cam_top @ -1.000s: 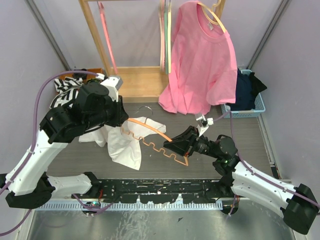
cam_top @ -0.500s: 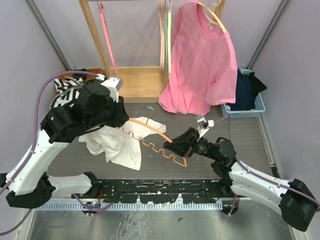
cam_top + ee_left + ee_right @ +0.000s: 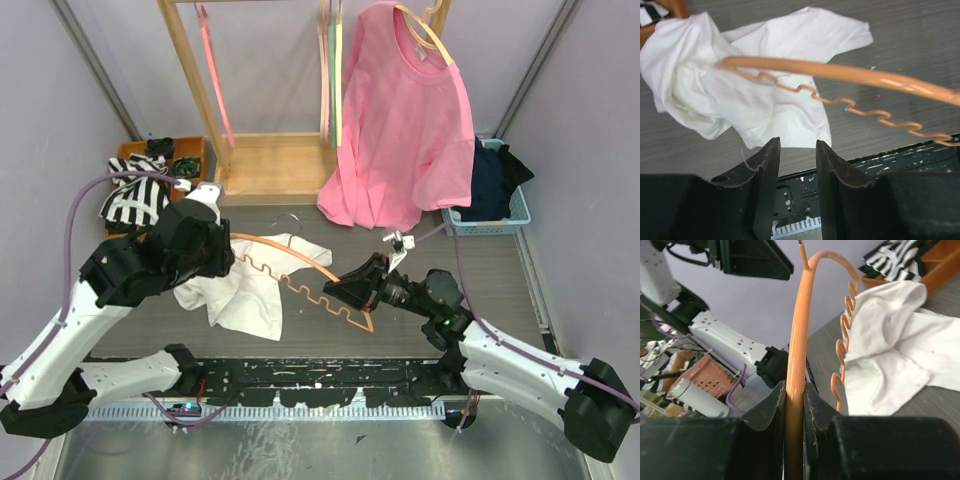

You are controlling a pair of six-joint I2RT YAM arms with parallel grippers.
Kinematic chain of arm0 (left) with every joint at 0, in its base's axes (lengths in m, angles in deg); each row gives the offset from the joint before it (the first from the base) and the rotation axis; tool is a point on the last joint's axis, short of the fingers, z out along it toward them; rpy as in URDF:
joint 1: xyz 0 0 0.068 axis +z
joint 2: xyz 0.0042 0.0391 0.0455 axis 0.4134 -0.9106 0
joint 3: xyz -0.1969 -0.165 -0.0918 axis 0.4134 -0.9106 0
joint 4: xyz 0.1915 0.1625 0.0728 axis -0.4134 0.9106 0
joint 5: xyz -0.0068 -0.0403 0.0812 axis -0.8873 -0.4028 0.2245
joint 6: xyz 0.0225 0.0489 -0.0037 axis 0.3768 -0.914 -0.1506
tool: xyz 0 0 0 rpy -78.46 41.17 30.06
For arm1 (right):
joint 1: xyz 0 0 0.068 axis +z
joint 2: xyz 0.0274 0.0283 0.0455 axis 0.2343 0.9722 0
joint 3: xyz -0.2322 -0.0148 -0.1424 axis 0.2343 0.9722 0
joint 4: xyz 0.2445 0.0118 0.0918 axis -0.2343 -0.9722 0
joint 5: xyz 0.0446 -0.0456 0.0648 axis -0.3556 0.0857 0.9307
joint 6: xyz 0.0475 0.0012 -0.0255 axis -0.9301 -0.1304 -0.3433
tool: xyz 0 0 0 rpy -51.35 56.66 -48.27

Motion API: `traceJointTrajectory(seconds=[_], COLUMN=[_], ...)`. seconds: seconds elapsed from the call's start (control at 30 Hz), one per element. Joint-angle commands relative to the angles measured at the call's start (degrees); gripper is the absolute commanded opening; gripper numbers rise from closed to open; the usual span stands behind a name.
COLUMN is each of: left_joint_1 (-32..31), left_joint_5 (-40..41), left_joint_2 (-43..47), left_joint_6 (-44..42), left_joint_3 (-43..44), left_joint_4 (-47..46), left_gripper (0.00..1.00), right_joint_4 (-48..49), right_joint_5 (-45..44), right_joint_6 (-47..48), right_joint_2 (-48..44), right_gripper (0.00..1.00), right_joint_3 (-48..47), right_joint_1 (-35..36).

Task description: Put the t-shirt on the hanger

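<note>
Orange hanger [image 3: 850, 73], end in the air above t-shirt [image 3: 755, 110]

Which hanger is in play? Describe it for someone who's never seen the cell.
Start at the grey table in front of the wooden rack and find the crumpled white t-shirt. The hanger reaches over it, clamped in the right gripper. It is thin and orange with a wavy bottom bar, and it is the only hanger not on the rack.

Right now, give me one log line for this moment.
left gripper: open, empty, above t-shirt | right gripper: shut on hanger | t-shirt: crumpled on table, hanger's far end over it | status: not yet hung
</note>
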Motion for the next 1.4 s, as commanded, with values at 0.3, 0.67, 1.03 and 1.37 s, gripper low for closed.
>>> traceJointTrajectory(seconds=[0.3, 0.67, 1.03, 1.37], left_joint_1=[18.9, 20.4, 25.1, 27.5], left_joint_5=[-3.1, 12.3, 18.5, 16.7], left_joint_2=[-7.9, -28.6, -38.5, -42.2], left_joint_6=[-3.0, -8.6, -13.0, -14.7], left_joint_3=[-12.7, -9.8, -9.2, -8.8], left_joint_4=[-12.7, -21.5, -28.4, -31.2], left_gripper=[0.45, 0.37, 0.47, 0.44], right_joint_4=[-46.2, -47.1, -45.5, -43.6], right_joint_5=[-16.3, -15.1, -13.8, -12.6], right_joint_6=[14.6, 12.7, 12.4, 12.1], right_joint_2=[-9.9, -12.2, -12.6, -11.9], right_gripper=[0.01, 0.01, 0.01, 0.01], right_joint_3=[-19.8, -19.0, -17.9, -17.0], right_joint_1=[0.2, 0.2, 0.2, 0.2])
